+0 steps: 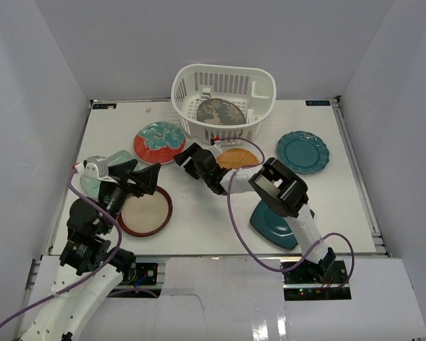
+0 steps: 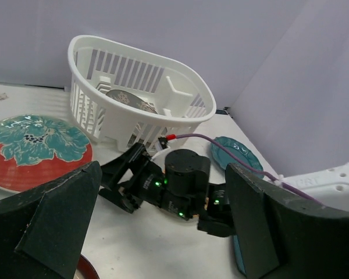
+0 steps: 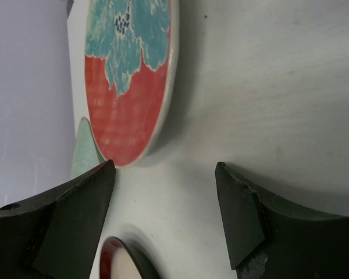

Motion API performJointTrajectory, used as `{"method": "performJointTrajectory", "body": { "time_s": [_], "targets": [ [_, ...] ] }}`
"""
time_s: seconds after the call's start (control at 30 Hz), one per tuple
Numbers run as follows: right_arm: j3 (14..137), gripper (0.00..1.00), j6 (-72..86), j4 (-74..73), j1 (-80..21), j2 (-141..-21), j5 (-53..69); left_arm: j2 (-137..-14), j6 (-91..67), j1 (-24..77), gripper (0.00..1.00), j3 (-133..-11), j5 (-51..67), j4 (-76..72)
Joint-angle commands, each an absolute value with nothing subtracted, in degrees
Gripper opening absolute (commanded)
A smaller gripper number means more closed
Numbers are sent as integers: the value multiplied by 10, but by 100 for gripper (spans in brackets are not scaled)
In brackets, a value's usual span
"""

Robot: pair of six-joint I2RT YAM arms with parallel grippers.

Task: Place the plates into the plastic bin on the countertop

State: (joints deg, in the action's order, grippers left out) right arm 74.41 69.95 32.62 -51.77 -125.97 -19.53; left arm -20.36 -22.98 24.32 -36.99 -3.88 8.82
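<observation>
The white plastic bin stands at the back of the countertop with the grey deer plate inside. The teal-red floral plate, pale green oblong plate and red-rimmed beige plate lie on the left. The orange woven plate and dark teal square plate lie partly under my right arm. The teal scalloped plate lies at the right. My left gripper is open and empty above the red-rimmed plate. My right gripper is open and empty beside the floral plate.
Pale grey walls close in the countertop on three sides. A purple cable loops from my right arm over the middle of the top. In the left wrist view my right gripper sits in front of the bin.
</observation>
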Motion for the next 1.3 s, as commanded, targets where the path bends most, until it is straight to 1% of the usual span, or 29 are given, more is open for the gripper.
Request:
{"method": "performJointTrajectory", "body": {
  "time_s": [0.0, 0.1, 0.13, 0.23, 0.3, 0.33, 0.4, 0.43, 0.47, 0.57, 0.67, 0.7, 0.83, 1.0, 1.27],
  "targets": [
    [813, 74, 782, 325, -519, -1317, -235, -200, -232, 264, 98, -367, -49, 94],
    [847, 70, 809, 323, -518, -1365, -243, -198, -229, 272, 98, -367, -50, 94],
    [866, 64, 818, 322, -517, -1375, -244, -196, -228, 275, 98, -367, -51, 94],
    [894, 52, 845, 315, -513, -1407, -248, -195, -224, 281, 98, -368, -56, 96],
    [909, 40, 856, 313, -511, -1419, -252, -197, -221, 287, 98, -368, -58, 95],
    [911, 31, 860, 313, -511, -1422, -259, -198, -219, 289, 98, -368, -59, 97],
    [911, 21, 865, 320, -508, -1424, -261, -200, -219, 294, 98, -368, -62, 98],
    [906, 13, 865, 327, -508, -1420, -264, -200, -217, 295, 98, -369, -62, 98],
    [890, 9, 864, 338, -507, -1417, -267, -201, -217, 298, 98, -369, -62, 98],
    [858, 8, 855, 401, -507, -1391, -267, -202, -214, 301, 98, -369, -65, 99],
    [795, 8, 853, 488, -508, -1349, -263, -202, -207, 304, 98, -369, -71, 99],
    [769, 8, 854, 548, -509, -1333, -258, -203, -206, 305, 98, -369, -76, 100],
    [751, 8, 863, 645, -510, -1296, -214, -203, -207, 305, 98, -369, -72, 100],
    [718, 8, 841, 667, -521, -1235, -178, -200, -200, 306, 98, -371, -83, 102],
    [621, 8, 774, 678, -540, -1115, -133, -168, -174, 292, 98, -378, -137, 105]
  ]
}}
